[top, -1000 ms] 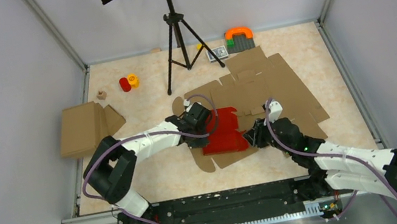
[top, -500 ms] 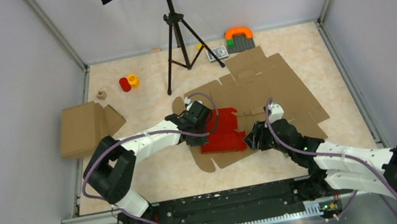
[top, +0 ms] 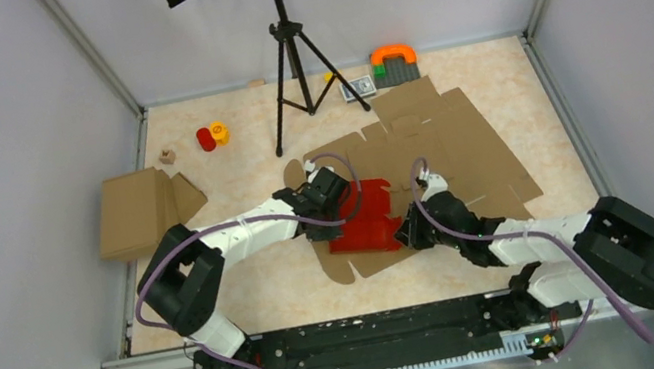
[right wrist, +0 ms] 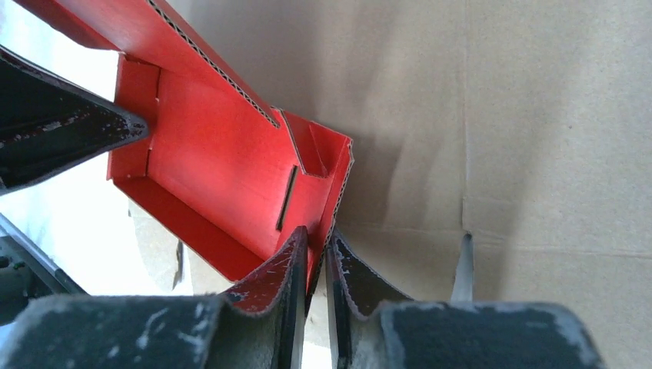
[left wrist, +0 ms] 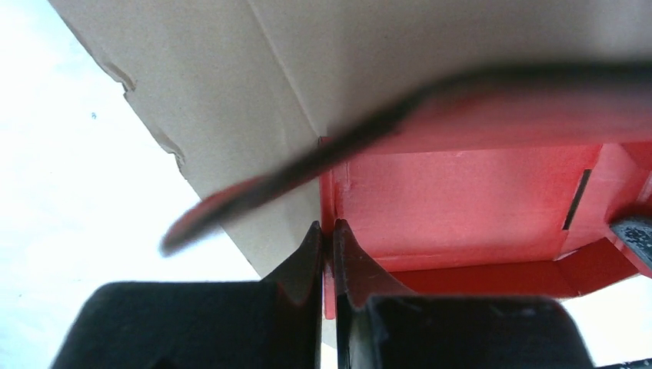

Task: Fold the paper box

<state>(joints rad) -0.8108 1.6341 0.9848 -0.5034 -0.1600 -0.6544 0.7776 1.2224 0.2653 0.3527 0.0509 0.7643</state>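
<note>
The paper box (top: 365, 221) is bright red and partly folded, with raised walls. It lies on a large brown cardboard sheet (top: 457, 136) in the middle of the table. My left gripper (top: 331, 220) is shut on the box's left wall; in the left wrist view the red wall (left wrist: 454, 196) sits pinched at the left gripper (left wrist: 328, 231). My right gripper (top: 409, 229) is at the opposite end. In the right wrist view the right gripper (right wrist: 315, 242) is shut on the corrugated edge of the box's right wall (right wrist: 215, 161). The left fingertip (right wrist: 61, 131) shows at the far end.
A folded brown cardboard box (top: 140, 209) lies at the left. A black tripod (top: 291, 59) stands at the back centre. Small red and yellow pieces (top: 211, 136), a wooden cube (top: 166, 156) and an orange and green toy (top: 394, 61) sit along the back.
My right gripper has shifted left to the box's right wall and closed on it, with the right arm drawn in. The left gripper has kept its grip in place.
</note>
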